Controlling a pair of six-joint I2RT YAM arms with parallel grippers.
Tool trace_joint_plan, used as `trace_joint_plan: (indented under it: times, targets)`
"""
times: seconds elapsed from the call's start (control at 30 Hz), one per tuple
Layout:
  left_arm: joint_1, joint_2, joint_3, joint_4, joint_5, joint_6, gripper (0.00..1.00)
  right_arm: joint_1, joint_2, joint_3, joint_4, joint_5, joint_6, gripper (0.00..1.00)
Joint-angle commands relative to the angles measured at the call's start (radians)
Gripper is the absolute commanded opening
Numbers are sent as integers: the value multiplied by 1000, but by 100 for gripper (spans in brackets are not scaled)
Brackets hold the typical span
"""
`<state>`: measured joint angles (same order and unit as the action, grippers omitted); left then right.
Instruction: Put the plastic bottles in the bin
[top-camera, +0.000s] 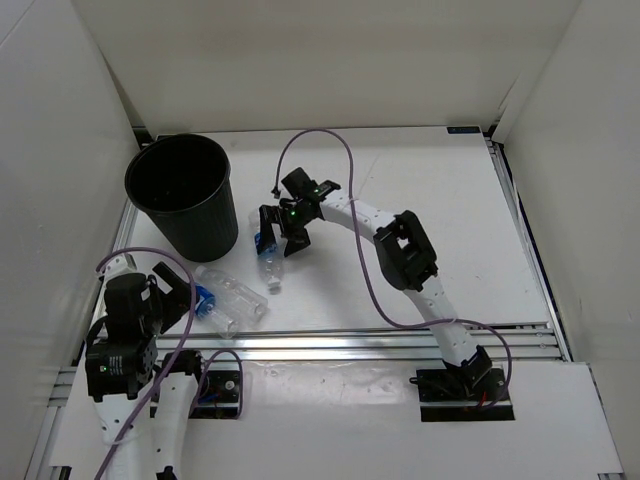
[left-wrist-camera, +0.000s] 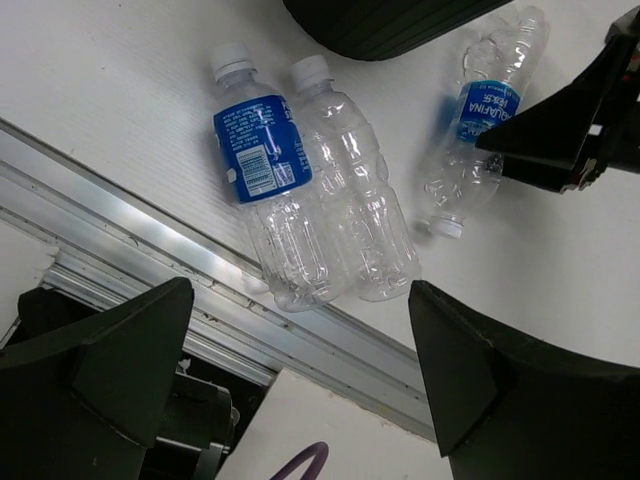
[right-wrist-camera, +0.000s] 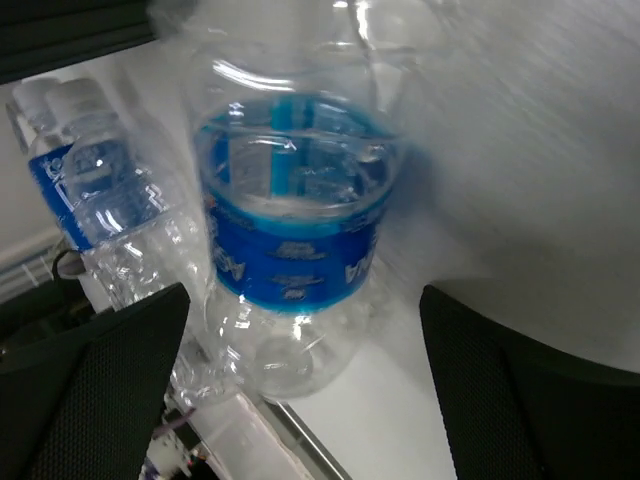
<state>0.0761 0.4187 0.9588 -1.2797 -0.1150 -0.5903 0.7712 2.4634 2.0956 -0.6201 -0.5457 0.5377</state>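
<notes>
The black ribbed bin (top-camera: 180, 195) stands at the back left; its wall shows in the left wrist view (left-wrist-camera: 390, 20). A crumpled clear bottle with a blue label (top-camera: 268, 262) lies on the table beside it, also seen in the other views (left-wrist-camera: 478, 120) (right-wrist-camera: 290, 240). My right gripper (top-camera: 282, 235) is open, its fingers (right-wrist-camera: 530, 390) at this bottle's labelled middle, not closed on it. Two more clear bottles lie side by side at the near left, one with a blue label (left-wrist-camera: 262, 180) and one bare (left-wrist-camera: 350, 200). My left gripper (left-wrist-camera: 300, 345) is open and empty just left of them (top-camera: 178, 297).
An aluminium rail (top-camera: 380, 345) runs along the table's near edge, right under the two bottles. White walls enclose the table on the left, back and right. A purple cable (top-camera: 330, 140) loops above the right arm.
</notes>
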Motion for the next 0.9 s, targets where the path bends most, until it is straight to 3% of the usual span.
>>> trace_joint_plan:
  times: [0.0, 0.13, 0.3, 0.47, 0.6, 0.73, 0.87]
  targets:
    - [-4, 21, 49, -42, -5, 35, 100, 0, 31, 70, 3, 26, -36, 100]
    - [-4, 22, 49, -72, -5, 21, 100, 0, 75, 90, 3, -8, -36, 100]
    - [-4, 22, 40, -93, -5, -28, 100, 0, 66, 11, 3, -45, -25, 67]
    - [-4, 12, 20, -72, -15, -69, 100, -36, -108, -117, 3, -163, -5, 53]
    - [-4, -27, -34, -4, -26, -112, 100, -49, -321, -138, -49, -226, -5, 52]
    - [-4, -50, -60, 42, -37, -160, 100, -49, -536, -60, -27, -269, 86, 58]
    - [-4, -41, -71, 78, -3, -142, 100, -49, -497, 222, 9, -235, 166, 58]
